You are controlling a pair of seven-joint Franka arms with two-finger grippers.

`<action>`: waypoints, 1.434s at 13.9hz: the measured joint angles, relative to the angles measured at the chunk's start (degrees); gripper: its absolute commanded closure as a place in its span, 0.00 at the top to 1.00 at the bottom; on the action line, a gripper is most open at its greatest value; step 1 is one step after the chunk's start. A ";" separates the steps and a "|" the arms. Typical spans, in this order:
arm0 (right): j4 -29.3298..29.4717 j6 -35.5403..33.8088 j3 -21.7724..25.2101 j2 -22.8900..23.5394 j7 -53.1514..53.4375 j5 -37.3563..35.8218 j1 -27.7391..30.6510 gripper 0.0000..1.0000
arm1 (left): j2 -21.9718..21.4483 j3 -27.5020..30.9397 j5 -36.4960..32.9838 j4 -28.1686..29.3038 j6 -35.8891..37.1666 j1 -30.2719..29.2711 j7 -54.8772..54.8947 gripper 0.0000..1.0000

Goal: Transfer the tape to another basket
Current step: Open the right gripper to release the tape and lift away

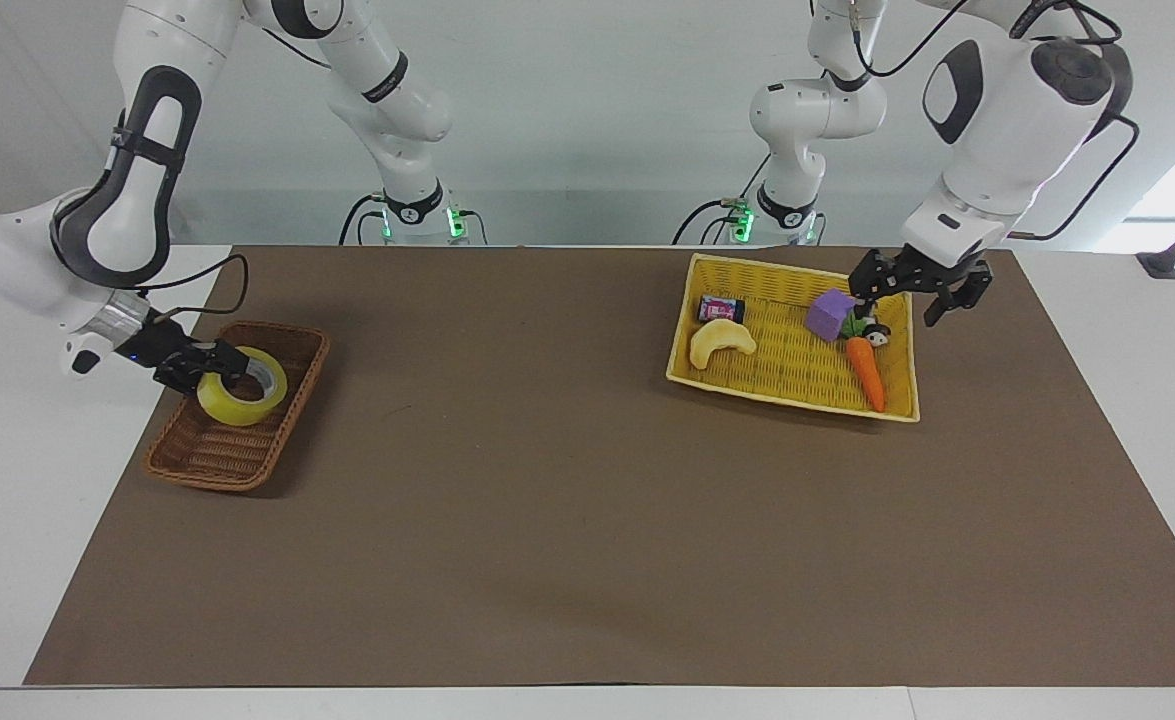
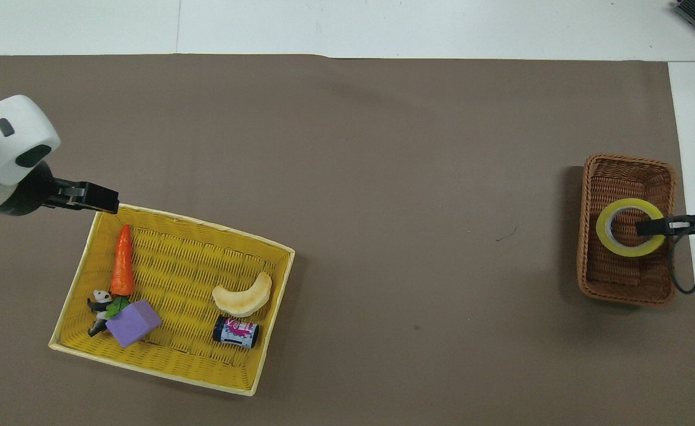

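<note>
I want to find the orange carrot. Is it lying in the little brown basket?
No, the carrot lies in the yellow tray beside a purple block, while the brown basket holds only the tape.

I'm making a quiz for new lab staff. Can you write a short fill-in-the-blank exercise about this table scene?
1. The tape lies in the ____ wicker basket.
2. The right end effector grips the rim of the ____.
3. The orange carrot lies in the ____ tray.
4. The left end effector hangs over the tray's edge, holding ____.

Missing words: brown; tape; yellow; nothing
</note>
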State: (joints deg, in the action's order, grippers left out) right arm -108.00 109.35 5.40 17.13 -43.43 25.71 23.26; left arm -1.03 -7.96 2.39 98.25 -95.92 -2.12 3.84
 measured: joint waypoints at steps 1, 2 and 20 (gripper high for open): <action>-0.03 0.00 -0.01 0.46 -0.47 0.43 0.19 0.54 | 0.29 -0.01 -0.50 -2.13 2.87 -0.48 0.31 1.00; -0.03 0.00 0.00 0.99 -1.48 1.07 0.46 0.87 | 0.44 -0.04 -1.49 -3.91 5.26 -0.54 0.36 1.00; 17.66 -0.13 -0.89 -3.39 17.41 -6.34 -6.70 1.00 | -0.92 -0.07 -3.14 -10.54 11.35 -0.91 0.25 1.00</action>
State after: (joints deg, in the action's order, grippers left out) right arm -90.34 109.22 4.50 13.74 -26.02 19.37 16.56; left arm -1.94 -8.03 -0.75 87.71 -84.56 -3.04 4.09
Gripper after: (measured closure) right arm 0.000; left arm 0.000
